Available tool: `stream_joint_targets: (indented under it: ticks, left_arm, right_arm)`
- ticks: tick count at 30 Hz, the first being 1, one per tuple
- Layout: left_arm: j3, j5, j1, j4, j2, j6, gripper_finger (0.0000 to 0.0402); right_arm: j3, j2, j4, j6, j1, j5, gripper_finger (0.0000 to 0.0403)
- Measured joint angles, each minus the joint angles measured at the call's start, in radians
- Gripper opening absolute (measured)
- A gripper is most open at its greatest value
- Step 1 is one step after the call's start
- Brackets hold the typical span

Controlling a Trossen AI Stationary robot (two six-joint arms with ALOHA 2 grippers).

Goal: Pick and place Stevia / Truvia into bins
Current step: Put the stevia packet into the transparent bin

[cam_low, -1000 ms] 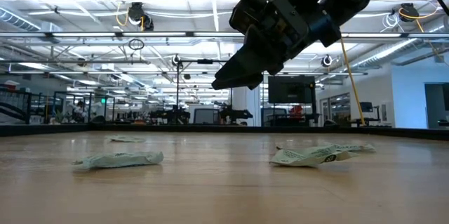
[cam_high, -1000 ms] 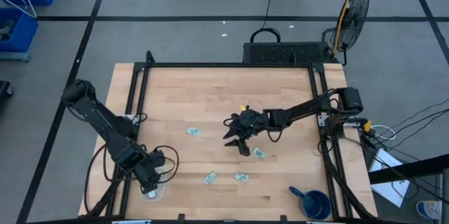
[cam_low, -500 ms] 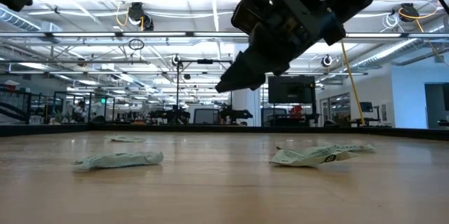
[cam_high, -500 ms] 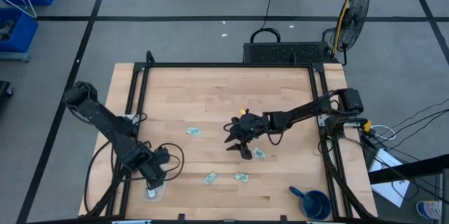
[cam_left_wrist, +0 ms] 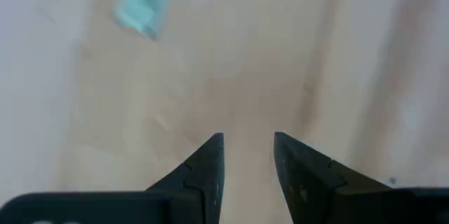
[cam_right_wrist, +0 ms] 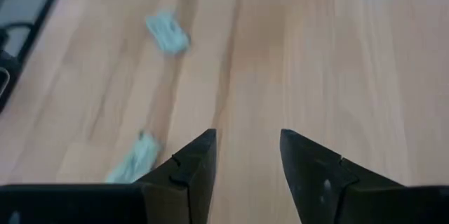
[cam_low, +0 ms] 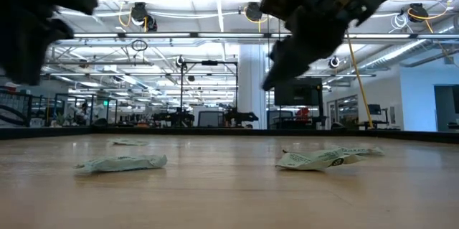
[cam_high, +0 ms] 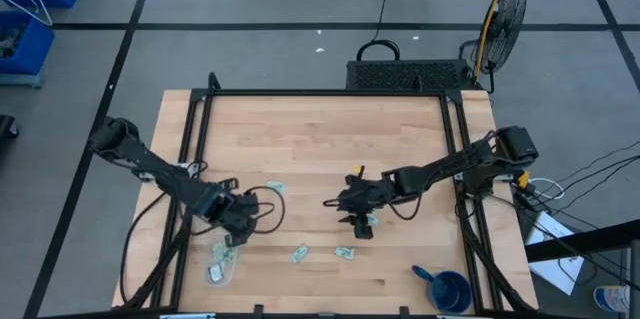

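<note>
Wooden table (cam_high: 320, 129); crumpled pale green sachets (cam_high: 299, 254) scattered; left tool (cam_high: 240, 227), right tool (cam_high: 358, 221) both parted, empty.

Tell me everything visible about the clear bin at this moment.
The clear bin is a small see-through plastic tub with rounded corners, so the pale wood of the table shows through it. It stands near the table's front-left corner, just inside the dark frame rail. Two pale sachets seem to lie inside it. Nothing grips it: the left gripper, open, hangs a little behind and to its right, not touching it. Only the high view shows it, too small to tell its rim or depth.
</note>
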Motion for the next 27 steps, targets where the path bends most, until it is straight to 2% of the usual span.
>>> stream_joint_targets:
  ticks: [4,8,17,20,24,27]
  left_arm:
    - [0.0,-0.174,0.062,0.037,0.0,0.11,0.0131]
    - [0.0,-0.288,0.117,0.097,0.0,0.183,0.0131]
    - [0.0,-0.279,0.194,0.236,0.0,0.222,0.0131]
    - [0.0,-0.277,0.205,0.3,0.0,0.217,0.0131]
    - [0.0,-0.273,0.208,0.412,0.0,0.217,0.0131]
    - [0.0,-0.263,0.207,0.508,0.0,0.287,0.0131]
  right_arm:
    - [-0.037,-0.004,-0.144,0.109,0.04,0.102,0.0149]
    - [-0.096,-0.005,-0.158,0.241,0.07,0.107,0.015]
    - [-0.177,-0.007,-0.155,0.322,0.103,0.234,0.0137]
    - [-0.193,-0.008,-0.142,0.309,0.104,0.241,0.0124]
    - [-0.206,-0.009,-0.138,0.31,0.098,0.251,0.0081]
    - [-0.207,-0.007,-0.103,0.303,0.091,0.246,0.0037]
